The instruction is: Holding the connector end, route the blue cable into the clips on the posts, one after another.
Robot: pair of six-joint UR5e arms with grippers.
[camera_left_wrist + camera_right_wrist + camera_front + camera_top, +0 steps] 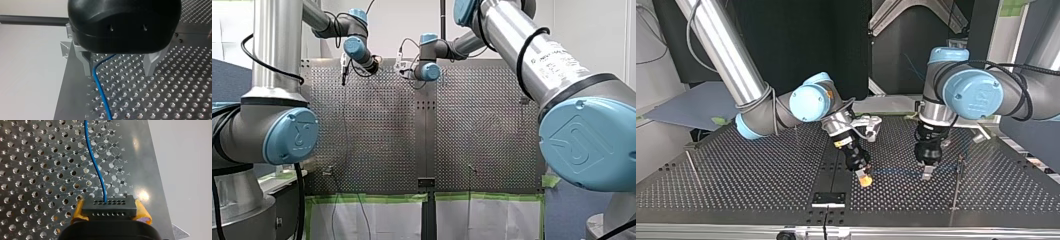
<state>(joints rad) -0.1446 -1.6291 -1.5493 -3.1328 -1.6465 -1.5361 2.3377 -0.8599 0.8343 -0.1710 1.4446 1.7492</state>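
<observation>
In the front view the perforated metal surface (pixel 382 130) runs away from the camera, dotted all over with small holes and split by a plain strip down its middle; my left arm (pixel 277 65) and my right arm (pixel 532 55), smooth silver tubes with blue-capped joints, reach to its far end, where the fingers are too small to read. In the top view my right gripper (pixel 865 179) tilts down to the surface with yellow tips, and my left gripper (pixel 927 172) hangs upright with pale metal tips; the thin blue cable (pixel 896 172) lies stretched low between the two, and a slim upright post (pixel 956 187) stands just beside my left gripper. In the left wrist view the rounded black housing carries two wedge-shaped metal fingers (pixel 86 62) set wide apart; the cable curves down past the inner side of one, not pinched. In the right wrist view the yellow pads (pixel 142 212) clamp both ends of a black rectangular connector (pixel 110 207) with rows of small holes, and the cable leaves its face over the surface.
</observation>
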